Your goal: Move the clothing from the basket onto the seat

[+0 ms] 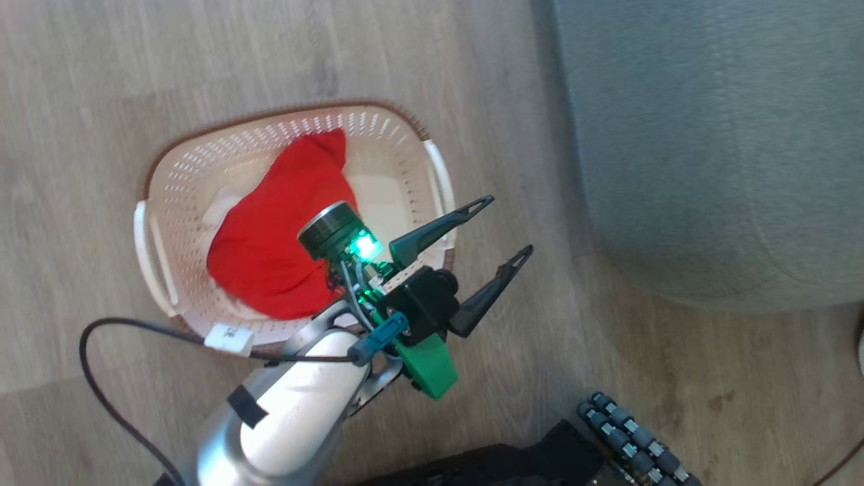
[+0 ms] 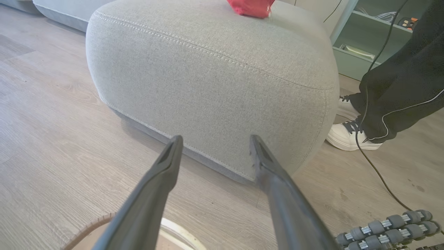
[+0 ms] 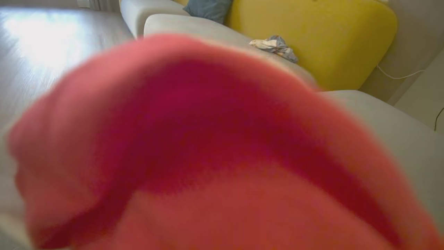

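Over the 3 o'clock rim of the basket point(image 1: 162, 196), head view.
Item: my left claw point(image 1: 509, 225), fingers spread full wide, holding nothing.
Item: clothing point(image 1: 277, 229), one red heap lying in the basket; seat point(image 1: 709, 135) at 2 o'clock, well apart.
Item: my right claw, pinched shut, apparently on a red garment point(image 3: 222, 156) (blurred, draped across that wrist's lens).
Hazards: my thin pinch may slip and drop cloth short of the seat; my finger may snag the perforated wall.

Perforated plastic basket point(image 1: 196, 189), soft cloth clothing point(image 1: 277, 229), matt woven seat point(image 1: 709, 135).
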